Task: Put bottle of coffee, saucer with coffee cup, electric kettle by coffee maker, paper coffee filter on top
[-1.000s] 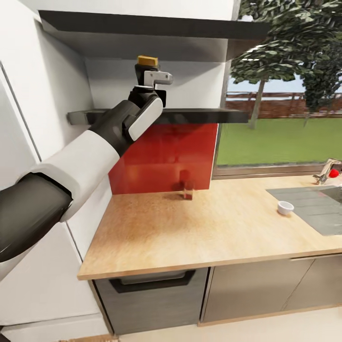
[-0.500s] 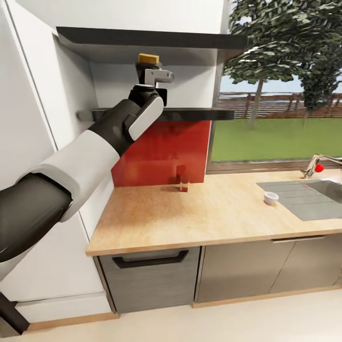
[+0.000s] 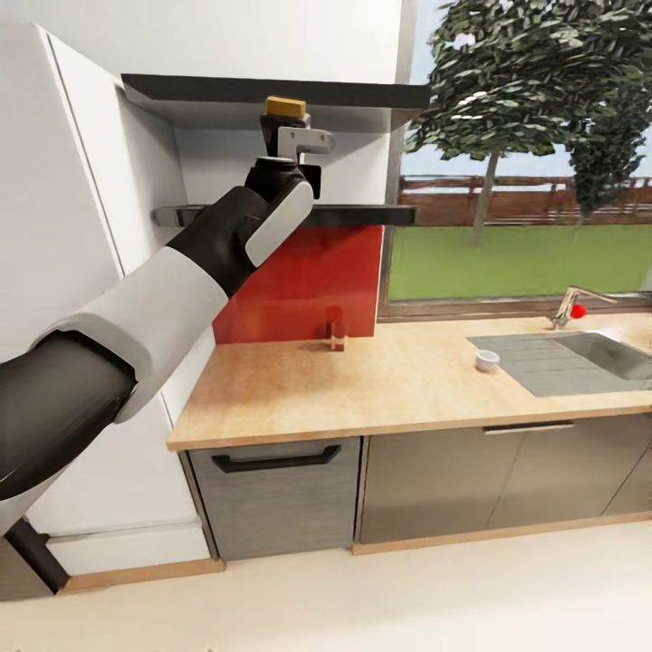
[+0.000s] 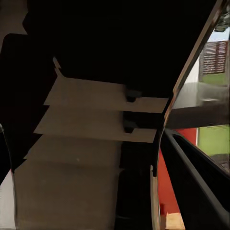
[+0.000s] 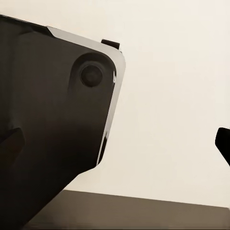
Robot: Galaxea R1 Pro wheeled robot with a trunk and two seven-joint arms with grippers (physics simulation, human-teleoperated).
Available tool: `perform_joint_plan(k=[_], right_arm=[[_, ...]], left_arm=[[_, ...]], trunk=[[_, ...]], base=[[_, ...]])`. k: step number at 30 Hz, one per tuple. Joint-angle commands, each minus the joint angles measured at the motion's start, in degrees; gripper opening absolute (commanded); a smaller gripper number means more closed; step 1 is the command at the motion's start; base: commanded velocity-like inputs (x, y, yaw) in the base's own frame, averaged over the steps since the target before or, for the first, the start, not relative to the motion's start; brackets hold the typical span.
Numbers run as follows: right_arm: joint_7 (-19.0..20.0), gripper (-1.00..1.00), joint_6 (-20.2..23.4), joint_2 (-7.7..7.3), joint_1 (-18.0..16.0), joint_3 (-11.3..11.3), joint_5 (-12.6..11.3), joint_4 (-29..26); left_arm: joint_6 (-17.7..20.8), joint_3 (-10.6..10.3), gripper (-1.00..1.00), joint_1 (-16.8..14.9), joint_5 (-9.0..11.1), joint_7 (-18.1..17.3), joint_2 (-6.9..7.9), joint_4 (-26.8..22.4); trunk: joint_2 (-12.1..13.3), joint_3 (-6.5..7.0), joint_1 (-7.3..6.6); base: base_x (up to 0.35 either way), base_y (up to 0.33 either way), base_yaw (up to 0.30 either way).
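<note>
My head view has widened over the last second: base backing off. Left gripper [image 3: 288, 136] hangs at shelf [image 3: 362, 215] height, pinching the bottle of coffee [image 3: 284, 110]; bottle seems lifted clear. Right gripper's state: cannot tell. Small white cup [image 3: 487, 359] beside sink [image 3: 580, 358]; contents unreadable.

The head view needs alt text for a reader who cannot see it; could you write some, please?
The left arm reaches up to a dark shelf, its gripper at a bottle with a yellow cap. Below, a wooden counter holds a small red jar, a white cup and a sink.
</note>
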Motion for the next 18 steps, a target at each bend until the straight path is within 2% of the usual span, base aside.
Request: perform_joint_plan(k=[1, 6, 11, 12, 15, 16, 18], right_arm=[[0.1, 1.00, -0.2, -0.02, 0.0, 0.2, 0.2, 0.0], [0.1, 1.00, -0.2, -0.02, 0.0, 0.2, 0.2, 0.0], [0.1, 1.00, -0.2, -0.02, 0.0, 0.2, 0.2, 0.0], [0.1, 1.00, -0.2, -0.02, 0.0, 0.2, 0.2, 0.0], [0.1, 1.00, -0.2, -0.02, 0.0, 0.2, 0.2, 0.0], [0.1, 1.00, -0.2, -0.02, 0.0, 0.2, 0.2, 0.0], [0.1, 1.00, -0.2, -0.01, 0.0, 0.2, 0.2, 0.0]], left_arm=[[0.1, -0.1, -1.00, -0.1, 0.3, 0.4, 0.00, 0.0], [0.1, -0.1, -1.00, 0.3, 0.6, 0.3, 0.00, 0.1], [0.1, -0.2, -1.00, 3.9, 0.9, -0.2, 0.00, -0.7], [0.2, -0.2, -1.00, 5.4, 0.9, -0.2, 0.00, -1.8], [0.4, -0.3, -1.00, 13.1, 0.6, -0.5, 0.03, -10.2], [0.4, -0.4, -1.00, 14.3, 0.5, -0.5, 0.07, -11.5], [0.4, -0.6, -1.00, 19.9, 0.4, -0.6, 0.23, -17.7]], trunk=[[-0.1, -0.14, 0.01], [-0.1, -0.14, 0.01], [-0.1, -0.14, 0.01], [-0.1, -0.14, 0.01], [-0.1, -0.14, 0.01], [-0.1, -0.14, 0.01], [-0.1, -0.14, 0.01]], base=[[-0.194, -0.053, 0.000], [-0.047, -0.013, 0.000], [-0.006, -0.002, 0.000], [-0.001, 0.000, 0.000], [0.000, 0.000, 0.000], [0.000, 0.000, 0.000], [0.000, 0.000, 0.000]])
